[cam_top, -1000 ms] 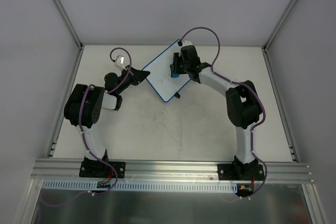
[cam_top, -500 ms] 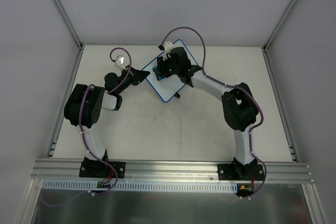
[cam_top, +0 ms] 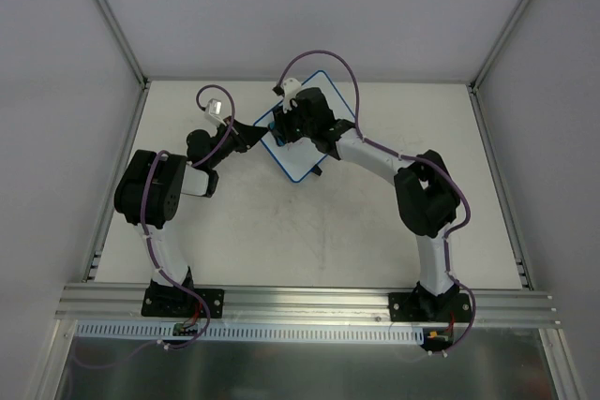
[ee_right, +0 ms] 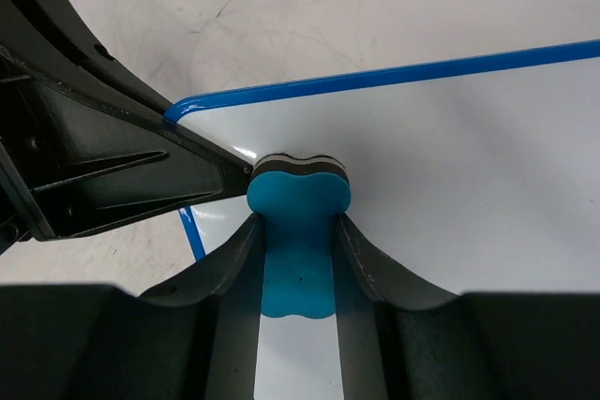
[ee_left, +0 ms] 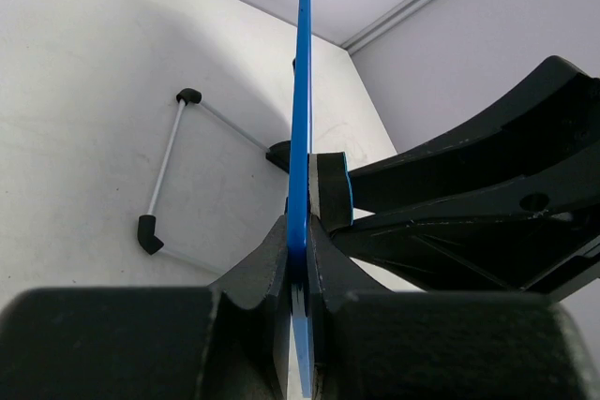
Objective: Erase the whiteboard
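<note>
The whiteboard [cam_top: 300,162] sits at the back middle of the table, tilted like a diamond, and its blue rim [ee_left: 302,91] shows edge-on in the left wrist view. My left gripper [ee_left: 300,241] is shut on the rim at the board's left corner [cam_top: 263,130]. My right gripper [ee_right: 298,222] is shut on a blue eraser [ee_right: 298,196] with a dark felt pad. The pad presses on the white face [ee_right: 450,166] close to that corner, right beside the left fingers [ee_right: 112,156]. The board face in the right wrist view shows no writing.
A thin metal rod with two black feet [ee_left: 165,166] lies on the table behind the board. Grey walls and aluminium rails [cam_top: 112,185] close in the white table on the left, back and right.
My right gripper has swept the eraser leftward across the board, from its right-middle to its left corner. The left gripper and the board have stayed put.
</note>
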`<state>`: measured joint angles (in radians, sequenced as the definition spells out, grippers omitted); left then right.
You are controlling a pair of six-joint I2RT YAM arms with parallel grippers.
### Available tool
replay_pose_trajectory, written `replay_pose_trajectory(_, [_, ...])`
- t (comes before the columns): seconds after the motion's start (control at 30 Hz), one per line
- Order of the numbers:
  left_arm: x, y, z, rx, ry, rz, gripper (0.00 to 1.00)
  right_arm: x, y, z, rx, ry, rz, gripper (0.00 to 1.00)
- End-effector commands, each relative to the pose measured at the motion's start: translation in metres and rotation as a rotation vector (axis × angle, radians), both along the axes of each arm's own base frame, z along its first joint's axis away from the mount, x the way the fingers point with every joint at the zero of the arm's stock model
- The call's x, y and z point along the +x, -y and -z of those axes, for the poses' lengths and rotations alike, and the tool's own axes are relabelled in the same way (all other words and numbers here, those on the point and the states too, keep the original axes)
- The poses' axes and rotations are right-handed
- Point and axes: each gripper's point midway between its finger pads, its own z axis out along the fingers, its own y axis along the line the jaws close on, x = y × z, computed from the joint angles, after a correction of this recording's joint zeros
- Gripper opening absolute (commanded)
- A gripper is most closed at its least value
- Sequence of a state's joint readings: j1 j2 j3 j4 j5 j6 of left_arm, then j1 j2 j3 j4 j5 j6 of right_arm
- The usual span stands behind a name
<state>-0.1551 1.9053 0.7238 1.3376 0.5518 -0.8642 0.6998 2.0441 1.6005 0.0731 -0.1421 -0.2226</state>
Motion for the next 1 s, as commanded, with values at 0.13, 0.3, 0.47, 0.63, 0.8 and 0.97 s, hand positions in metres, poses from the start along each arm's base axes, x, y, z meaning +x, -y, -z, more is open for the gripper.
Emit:
replay_pose_trajectory(0.13, [-0.026, 0.024, -0.050, 0.022, 0.319, 0.149, 0.00, -0.001, 0.044, 0.026, -0.110, -0.073, 0.213, 0.00])
replay_pose_trajectory(0.3, [-0.027, 0.024, -0.051, 0.023, 0.321, 0.147, 0.00, 0.010, 0.066, 0.036, -0.054, -0.156, 0.277, 0.00])
replay_pose_trajectory(0.47, [-0.027, 0.023, -0.053, 0.018, 0.320, 0.146, 0.00, 0.019, 0.093, 0.052, 0.027, -0.273, 0.383, 0.00])
replay_pose_trajectory(0.63, [-0.026, 0.024, -0.051, 0.016, 0.316, 0.145, 0.00, 0.025, 0.123, 0.068, 0.007, -0.293, 0.517, 0.00])
replay_pose_trajectory(0.8, [-0.026, 0.023, -0.052, 0.016, 0.317, 0.142, 0.00, 0.026, 0.136, 0.076, 0.019, -0.327, 0.568, 0.00])
replay_pose_trajectory(0.97, [-0.026, 0.023, -0.052, 0.014, 0.317, 0.141, 0.00, 0.023, 0.124, 0.070, 0.031, -0.291, 0.510, 0.00])
